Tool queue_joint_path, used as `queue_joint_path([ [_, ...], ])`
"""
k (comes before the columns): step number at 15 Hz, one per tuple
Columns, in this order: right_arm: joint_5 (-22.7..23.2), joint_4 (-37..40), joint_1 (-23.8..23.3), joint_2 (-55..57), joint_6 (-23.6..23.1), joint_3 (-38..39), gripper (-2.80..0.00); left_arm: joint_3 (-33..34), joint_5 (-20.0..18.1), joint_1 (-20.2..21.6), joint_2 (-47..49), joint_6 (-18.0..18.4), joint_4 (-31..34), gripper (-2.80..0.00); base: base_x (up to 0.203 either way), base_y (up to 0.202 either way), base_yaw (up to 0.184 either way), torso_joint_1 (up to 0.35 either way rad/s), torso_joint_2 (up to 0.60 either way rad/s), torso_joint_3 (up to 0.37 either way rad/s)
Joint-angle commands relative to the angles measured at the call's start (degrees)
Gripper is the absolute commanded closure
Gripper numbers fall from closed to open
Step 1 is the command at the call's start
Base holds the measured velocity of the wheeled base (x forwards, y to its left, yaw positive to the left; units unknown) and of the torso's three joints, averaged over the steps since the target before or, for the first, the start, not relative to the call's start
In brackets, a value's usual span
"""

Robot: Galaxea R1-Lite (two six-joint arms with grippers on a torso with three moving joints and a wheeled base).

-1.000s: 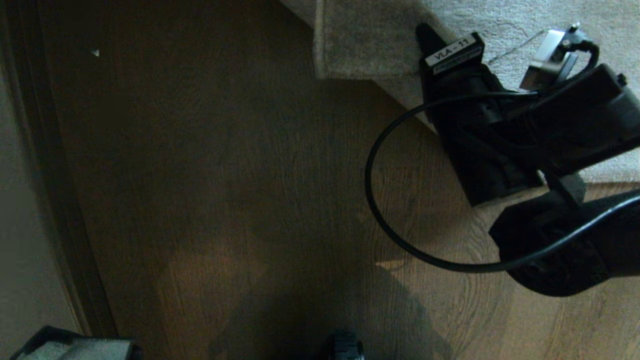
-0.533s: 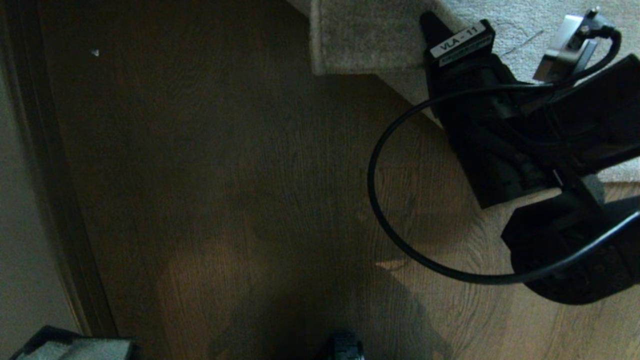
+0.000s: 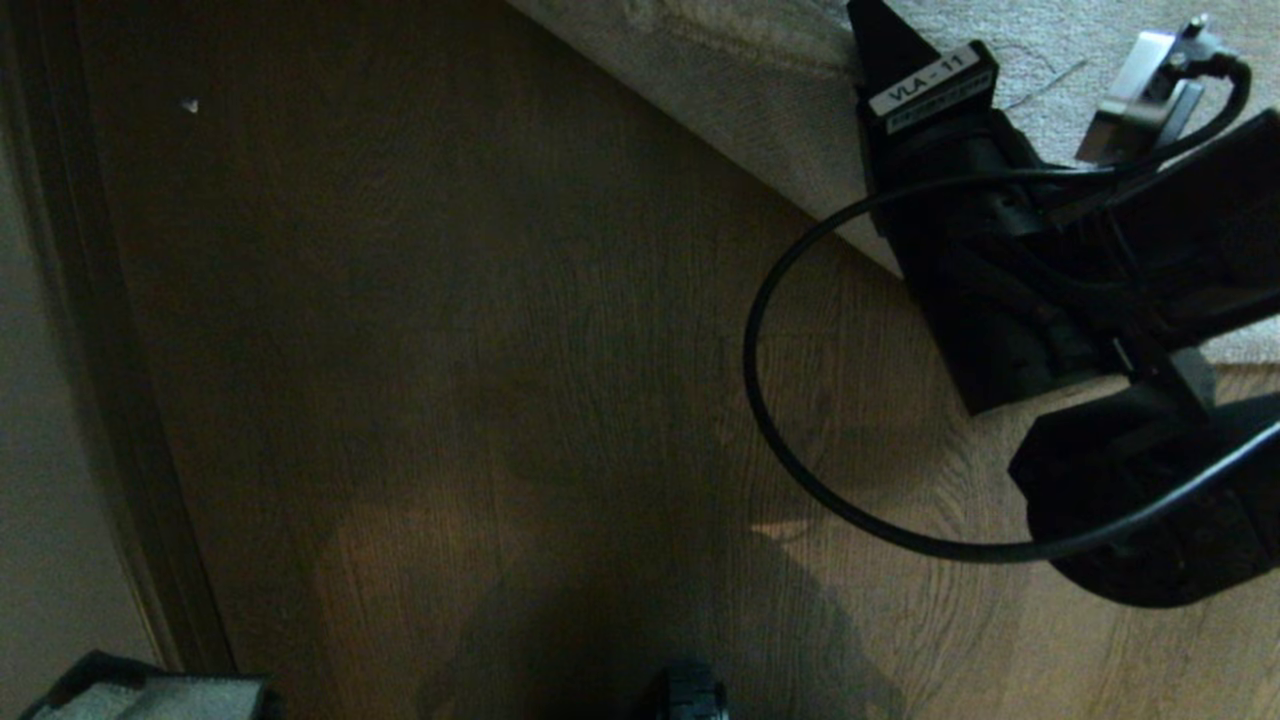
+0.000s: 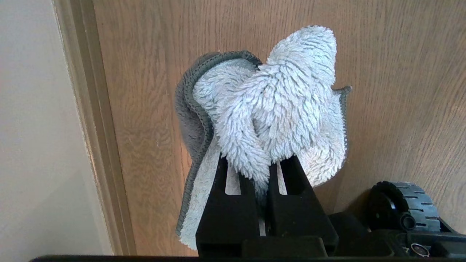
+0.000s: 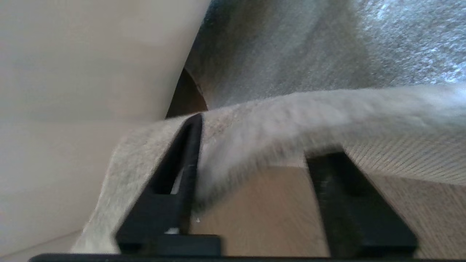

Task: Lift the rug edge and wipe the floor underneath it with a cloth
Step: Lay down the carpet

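The light-grey rug edge [image 3: 700, 110] runs in a straight diagonal line across the top of the head view, lying down on the brown wood floor [image 3: 450, 350]. My right gripper [image 3: 880, 25] sits at that edge at the upper right. In the right wrist view my right gripper [image 5: 260, 140] is open, with the rug edge [image 5: 291, 116] draped, blurred, between its fingers above the floor [image 5: 262, 211]. My left gripper [image 4: 256, 162] is parked low on the left, shut on the fluffy white cloth [image 4: 276, 102], which bunches above the fingers.
A dark skirting board [image 3: 100, 350] and pale wall [image 3: 40, 500] border the floor on the left. A black cable [image 3: 760, 400] loops out from the right arm. The base's black wheel [image 4: 397, 203] is close to the left gripper.
The right gripper has opened. The rug flap it held folded up has dropped back, so the edge now shows as a straight line. The left arm has not moved.
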Motion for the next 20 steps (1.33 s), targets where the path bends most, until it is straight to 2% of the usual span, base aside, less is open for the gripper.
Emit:
queue_joint_path([
  [1,-0.08,-2.74,0.05,0.17,0.32,0.06,-2.8,0.0,0.01,0.01,-0.02,-0.04,0.0,0.0,0.0,0.0,0.0,0.0,0.0,0.0],
  [7,0.09,-2.74,6.52,0.98,0.35,0.13,-2.8,0.0,0.09,0.01,-0.02,-0.04,0.0,0.0,0.0,0.0,0.0,0.0,0.0,0.0],
  [11,-0.05,-2.74,14.41,2.45,0.25,0.06,-2.8,0.0,0.09,0.01,-0.02,-0.04,0.0,0.0,0.0,0.0,0.0,0.0,0.0,0.0],
  [17,-0.32,-2.74,23.51,3.88,0.94,0.48,-2.8,0.0,0.0,0.01,-0.02,-0.04,0.0,0.0,0.0,0.0,0.0,0.0,0.0,0.0],
  [20,-0.35,-2.74,24.66,5.07,1.06,0.32,-2.8,0.0,0.02,0.01,-0.02,-0.04,0.0,0.0,0.0,0.0,0.0,0.0,0.0,0.0],
])
